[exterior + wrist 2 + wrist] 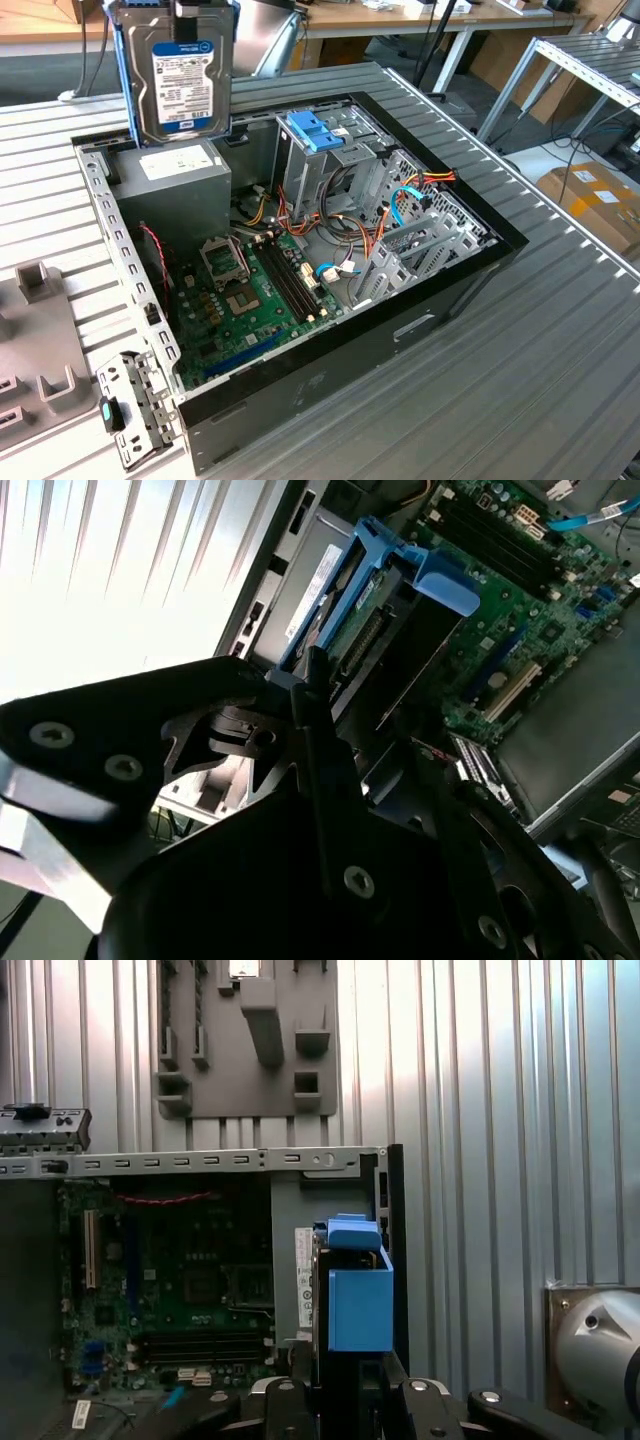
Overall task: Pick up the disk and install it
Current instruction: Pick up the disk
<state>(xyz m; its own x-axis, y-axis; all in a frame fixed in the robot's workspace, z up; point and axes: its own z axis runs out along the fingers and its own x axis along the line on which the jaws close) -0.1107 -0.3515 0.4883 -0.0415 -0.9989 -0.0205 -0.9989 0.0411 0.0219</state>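
The disk (185,85) hangs upright in the air above the back corner of the open computer case (455,290), at the exterior view's left. Its blue-and-white label faces the camera, and a light-blue caddy rail runs down its side. My gripper (188,12) holds it from above, shut on its top edge. In both wrist views the disk shows edge-on, as its blue caddy (400,570) (358,1300) held between my black fingers (310,710) (300,1400). The motherboard (180,1280) and the power supply lie below it.
Inside the case are a grey power-supply box (180,170), a grey drive cage topped by a blue latch (315,130), the green motherboard (250,290) and loose cables (400,205). A grey moulded fixture (40,340) lies on the ribbed metal table to the exterior view's left.
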